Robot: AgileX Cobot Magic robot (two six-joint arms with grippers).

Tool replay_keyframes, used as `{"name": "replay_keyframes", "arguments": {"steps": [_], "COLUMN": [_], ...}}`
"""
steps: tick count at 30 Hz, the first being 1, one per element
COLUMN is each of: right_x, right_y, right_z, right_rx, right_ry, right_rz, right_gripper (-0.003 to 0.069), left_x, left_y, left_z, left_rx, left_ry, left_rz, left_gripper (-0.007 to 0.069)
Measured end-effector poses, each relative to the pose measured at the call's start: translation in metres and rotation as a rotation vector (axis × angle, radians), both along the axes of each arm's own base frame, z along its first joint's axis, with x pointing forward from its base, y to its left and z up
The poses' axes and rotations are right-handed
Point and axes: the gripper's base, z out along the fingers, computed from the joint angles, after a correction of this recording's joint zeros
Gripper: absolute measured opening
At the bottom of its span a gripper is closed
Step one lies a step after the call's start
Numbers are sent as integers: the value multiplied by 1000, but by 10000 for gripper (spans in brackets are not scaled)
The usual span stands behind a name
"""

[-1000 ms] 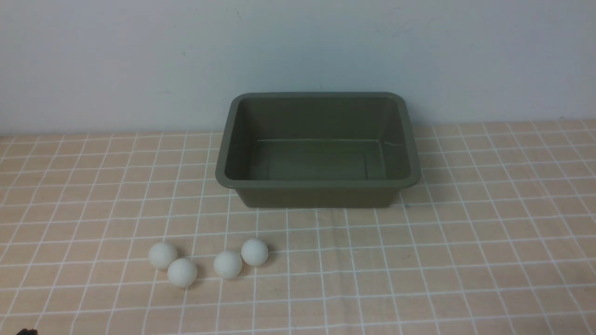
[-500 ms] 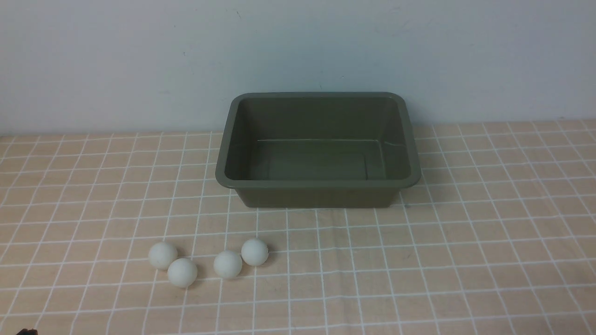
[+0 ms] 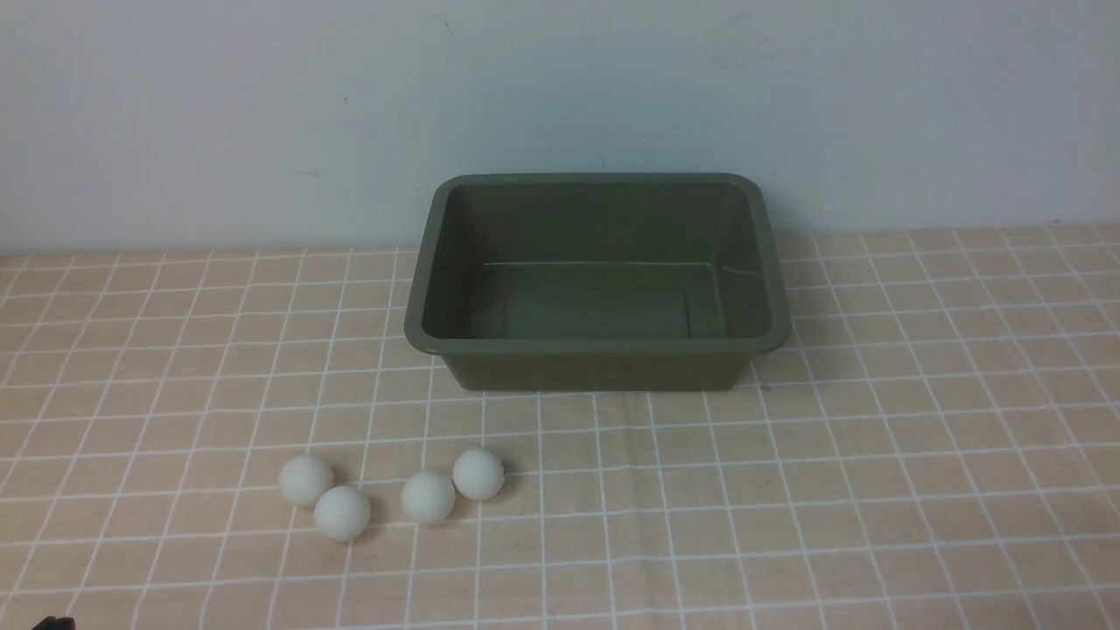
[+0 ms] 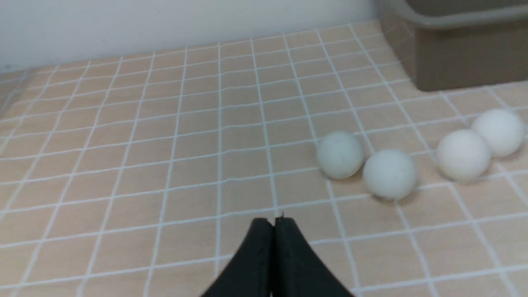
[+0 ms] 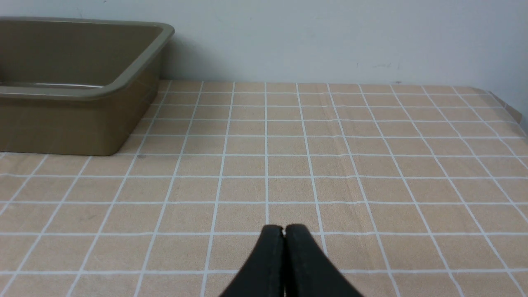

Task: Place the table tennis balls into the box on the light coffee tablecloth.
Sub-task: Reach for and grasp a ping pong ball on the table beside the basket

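Observation:
Several white table tennis balls lie on the light coffee tablecloth (image 3: 875,437) in front of the box, to its left: one pair (image 3: 305,480) (image 3: 342,513), another pair (image 3: 428,497) (image 3: 479,473). The olive-green box (image 3: 598,350) stands empty at the back centre. In the left wrist view the balls (image 4: 340,154) (image 4: 389,173) (image 4: 463,154) (image 4: 498,132) lie ahead of my left gripper (image 4: 274,220), which is shut and empty. My right gripper (image 5: 284,228) is shut and empty over bare cloth, with the box (image 5: 82,93) off to one side.
A pale wall (image 3: 262,114) rises directly behind the box. The cloth's far corner edge (image 5: 507,105) shows in the right wrist view. A dark bit of the left arm (image 3: 52,623) peeks in at the front view's lower left corner.

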Motion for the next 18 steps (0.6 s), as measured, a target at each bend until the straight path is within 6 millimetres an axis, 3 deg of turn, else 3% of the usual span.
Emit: {"name": "replay_keyframes", "arguments": {"steps": [10, 18], "right_x": [0, 0], "right_y": [0, 0], "right_z": [0, 0], "right_rx": [0, 0], "right_ry": [1, 1], "right_rz": [0, 0], "right_gripper": [-16, -16], "left_x": [2, 3], "left_y": [-9, -8], "left_z": [14, 22], "left_rx": [-703, -952], "left_ry": [-84, -133], "left_rz": [40, 65], "left_gripper": [-69, -69]}}
